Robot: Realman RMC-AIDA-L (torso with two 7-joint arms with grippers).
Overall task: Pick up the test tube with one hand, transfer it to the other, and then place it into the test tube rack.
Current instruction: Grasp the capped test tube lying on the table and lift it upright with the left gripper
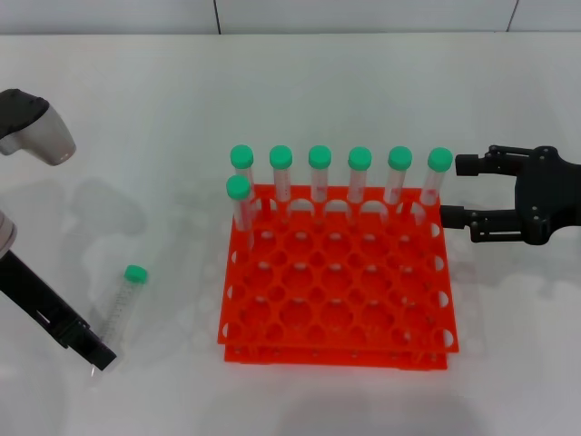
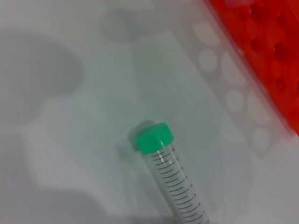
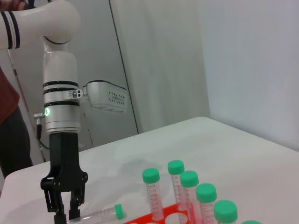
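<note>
The test tube [image 1: 121, 304] lies flat on the white table, left of the rack, with its green cap [image 2: 152, 137] pointing away from me. My left gripper [image 1: 102, 354], on the arm with the green ring light, is down at the tube's bottom end [image 3: 66, 215]. The orange-red test tube rack [image 1: 338, 300] stands mid-table. My right gripper [image 1: 463, 191] hovers open beside the rack's far right corner, holding nothing.
Several green-capped tubes [image 1: 359, 177] stand in the rack's far row, and one more [image 1: 239, 202] stands just in front at the left. A grey-white device [image 1: 34, 127] sits at the far left. Bare table lies between the loose tube and the rack.
</note>
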